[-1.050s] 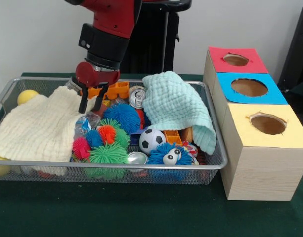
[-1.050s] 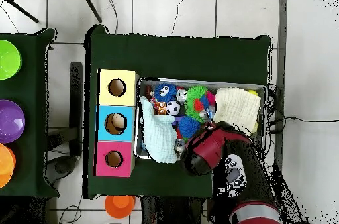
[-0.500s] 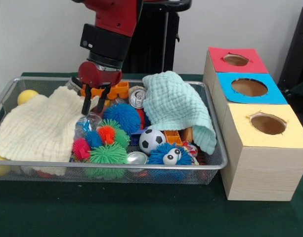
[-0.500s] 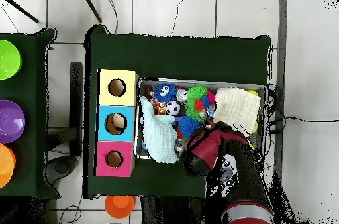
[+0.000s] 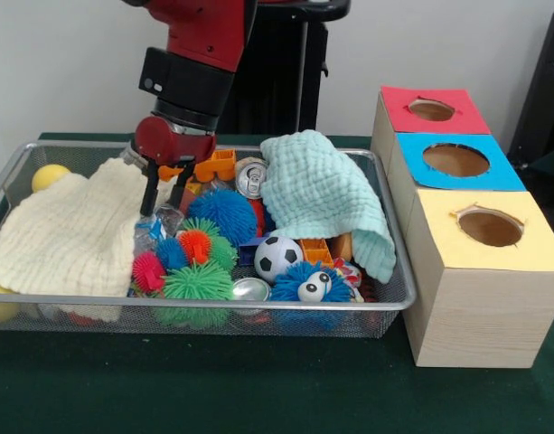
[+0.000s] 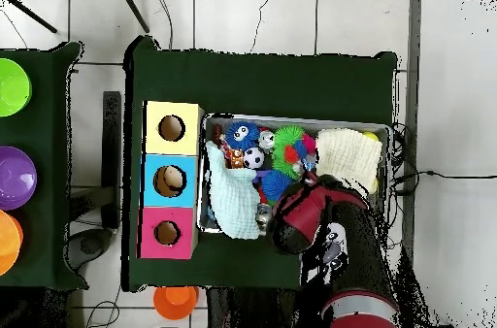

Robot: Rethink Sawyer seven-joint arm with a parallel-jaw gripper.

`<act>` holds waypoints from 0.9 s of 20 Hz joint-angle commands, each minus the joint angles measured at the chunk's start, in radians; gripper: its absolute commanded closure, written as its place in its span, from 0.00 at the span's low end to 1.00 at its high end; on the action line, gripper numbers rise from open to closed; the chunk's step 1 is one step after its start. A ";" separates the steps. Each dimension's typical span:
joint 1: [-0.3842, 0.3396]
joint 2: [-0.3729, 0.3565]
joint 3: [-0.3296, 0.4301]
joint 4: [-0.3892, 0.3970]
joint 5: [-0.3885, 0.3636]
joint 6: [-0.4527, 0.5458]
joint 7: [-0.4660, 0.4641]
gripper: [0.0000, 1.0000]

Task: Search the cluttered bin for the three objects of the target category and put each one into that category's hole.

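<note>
Arm: the red and black arm [image 5: 200,50] comes down over the far left part of the bin; in the overhead view it covers the bin's near middle.
Fingers: the two black fingers [image 5: 149,192] of the gripper [image 5: 164,194] hang apart with a clear gap between them and hold nothing; their tips sit just over a crumpled clear wrapper [image 5: 154,226], at the edge of the cream cloth [image 5: 73,231].
Bin: a wire mesh bin [image 5: 385,303] stands on the green bench [image 5: 258,389], full of clutter.
Contents: an orange toy truck [image 5: 209,165] just behind the fingers, a drink can [image 5: 251,178], a blue spiky ball [image 5: 224,213], a green spiky ball [image 5: 197,282], a small football [image 5: 277,257], a mint cloth [image 5: 326,194] and a yellow ball [image 5: 49,175].
Holes: three boxes stand in a row just beside the bin, topped red [image 5: 432,109], blue [image 5: 455,160] and yellow [image 5: 490,228], each with a round hole.
</note>
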 commanded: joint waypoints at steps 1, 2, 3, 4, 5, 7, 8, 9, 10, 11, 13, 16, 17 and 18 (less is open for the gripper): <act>-0.011 0.053 0.018 -0.076 0.034 -0.051 0.148 0.00; -0.010 0.055 0.015 -0.079 0.033 -0.054 0.149 0.00; -0.010 0.054 0.018 -0.081 0.035 -0.050 0.148 0.00; -0.010 0.055 0.019 -0.081 0.036 -0.051 0.147 0.00; -0.013 0.055 0.023 -0.082 0.037 -0.047 0.143 0.00; -0.017 0.051 0.036 -0.083 0.044 -0.036 0.134 0.00; -0.017 0.050 0.037 -0.080 0.045 -0.037 0.134 0.00; -0.016 0.046 0.035 -0.075 0.046 -0.040 0.134 0.00; -0.017 0.043 0.036 -0.071 0.048 -0.042 0.133 0.00; -0.018 0.040 0.037 -0.067 0.050 -0.044 0.132 0.00; -0.017 0.038 0.035 -0.065 0.052 -0.047 0.133 0.00; -0.021 0.037 0.039 -0.067 0.056 -0.050 0.131 0.00; -0.021 0.037 0.040 -0.067 0.057 -0.052 0.131 0.00; -0.025 0.036 0.045 -0.065 0.058 -0.051 0.127 0.00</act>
